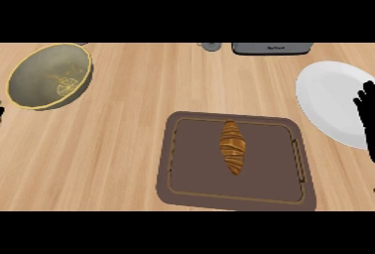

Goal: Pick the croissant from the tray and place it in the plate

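A golden-brown croissant (232,147) lies lengthwise near the middle of a dark brown tray (187,178) on the wooden counter. A white plate (330,99) sits at the right, partly cut off by the view's edge. My right hand (365,111) shows at the right edge over the plate's near side, open with fingers up, well to the right of the croissant. Only a sliver of my left hand (1,113) appears at the left edge.
A large olive-green bowl (50,76) with a pale pattern inside stands at the back left. A grey appliance (272,48) and a small grey object (211,45) sit along the counter's back edge.
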Motion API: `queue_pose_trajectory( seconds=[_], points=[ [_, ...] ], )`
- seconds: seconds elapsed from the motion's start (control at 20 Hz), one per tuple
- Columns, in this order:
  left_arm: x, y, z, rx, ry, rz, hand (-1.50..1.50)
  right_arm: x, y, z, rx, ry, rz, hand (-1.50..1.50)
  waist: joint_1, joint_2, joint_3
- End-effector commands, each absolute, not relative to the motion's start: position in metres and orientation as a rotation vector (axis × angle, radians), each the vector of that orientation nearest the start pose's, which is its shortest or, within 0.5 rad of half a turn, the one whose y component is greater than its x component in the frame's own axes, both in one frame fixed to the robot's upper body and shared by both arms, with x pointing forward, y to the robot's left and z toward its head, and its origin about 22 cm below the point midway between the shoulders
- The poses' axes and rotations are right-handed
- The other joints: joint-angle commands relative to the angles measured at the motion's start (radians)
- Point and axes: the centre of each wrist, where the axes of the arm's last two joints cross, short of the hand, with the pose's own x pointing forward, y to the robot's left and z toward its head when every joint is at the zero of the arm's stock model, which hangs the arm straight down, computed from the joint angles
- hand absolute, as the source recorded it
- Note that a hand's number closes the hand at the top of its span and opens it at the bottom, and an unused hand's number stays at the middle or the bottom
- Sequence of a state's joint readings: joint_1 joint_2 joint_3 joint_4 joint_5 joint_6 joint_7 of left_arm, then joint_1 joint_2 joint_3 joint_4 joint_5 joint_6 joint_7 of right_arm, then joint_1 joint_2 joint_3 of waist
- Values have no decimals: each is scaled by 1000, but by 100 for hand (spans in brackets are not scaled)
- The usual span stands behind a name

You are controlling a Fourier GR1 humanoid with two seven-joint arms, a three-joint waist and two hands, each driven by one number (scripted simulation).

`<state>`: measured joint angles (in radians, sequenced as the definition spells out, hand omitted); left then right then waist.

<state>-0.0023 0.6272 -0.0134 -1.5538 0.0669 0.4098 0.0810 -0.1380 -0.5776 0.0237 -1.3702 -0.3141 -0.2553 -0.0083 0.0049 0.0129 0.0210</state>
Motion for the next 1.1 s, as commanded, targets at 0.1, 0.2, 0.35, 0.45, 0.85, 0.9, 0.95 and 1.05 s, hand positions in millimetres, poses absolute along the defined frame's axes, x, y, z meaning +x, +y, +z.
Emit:
queue_pose_trajectory(
  seconds=[0.1,0.2,0.35,0.45,0.85,0.9,0.95,1.05],
  points=[
    [260,327,55,500,-1523,-103,0,312,-306,73,5,-1668,210,150,22,3,-20],
    [262,301,49,348,-1516,-118,0,318,-266,79,255,-1721,353,150,48,12,-19],
    [258,294,40,289,-1467,-125,0,318,-309,138,-347,-1864,934,150,36,-4,-46],
    [270,285,41,185,-1442,-98,0,312,-275,33,18,-1922,237,-150,8,10,-15],
    [276,285,13,174,-1404,-92,0,315,-287,-12,177,-1866,759,-150,8,-7,-21],
    [282,285,25,160,-1407,-89,0,326,-318,-2,130,-1873,784,-150,14,-5,-20],
    [288,291,25,167,-1407,-85,0,316,-322,-15,149,-1853,806,-150,4,-7,-20],
    [297,278,25,188,-1408,-76,0,321,-311,-5,118,-1819,870,-150,-5,-11,-21]
  ],
)
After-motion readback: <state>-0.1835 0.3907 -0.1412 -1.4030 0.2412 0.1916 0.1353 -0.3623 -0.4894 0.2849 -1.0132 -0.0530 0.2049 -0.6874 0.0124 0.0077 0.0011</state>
